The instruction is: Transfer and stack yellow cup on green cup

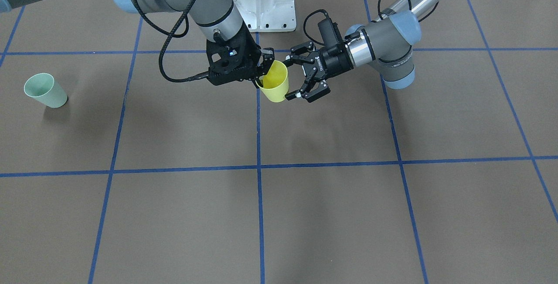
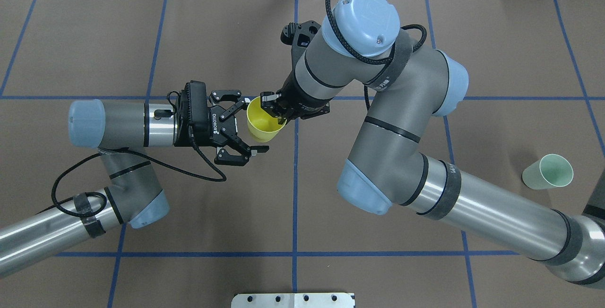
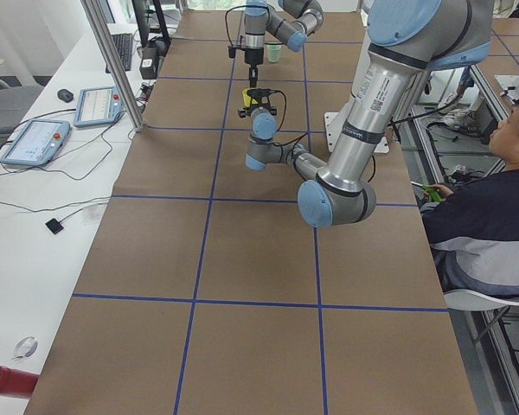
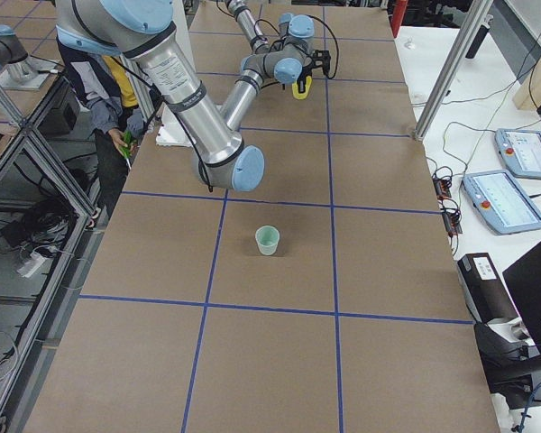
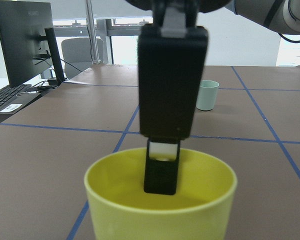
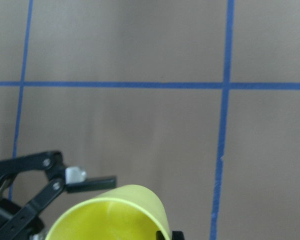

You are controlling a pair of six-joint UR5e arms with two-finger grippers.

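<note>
Holding right gripper (image 2: 276,108): clamped on yellow cup (image 2: 264,124) rim.
Left gripper (image 2: 254,126): spread around yellow cup; back away first.
Green cup (image 2: 548,172): well apart from yellow cup; carry level.

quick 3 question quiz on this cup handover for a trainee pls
1. True or false: the left gripper is shut on the yellow cup.
2. Which one holds the yellow cup? A) the right gripper, pinching its rim B) the left gripper C) neither
3. Fill in: the green cup stands ___, well apart from both grippers.

Key: 1 false, its jaws are open on either side of the cup. 2 A. 3 upright.
</note>
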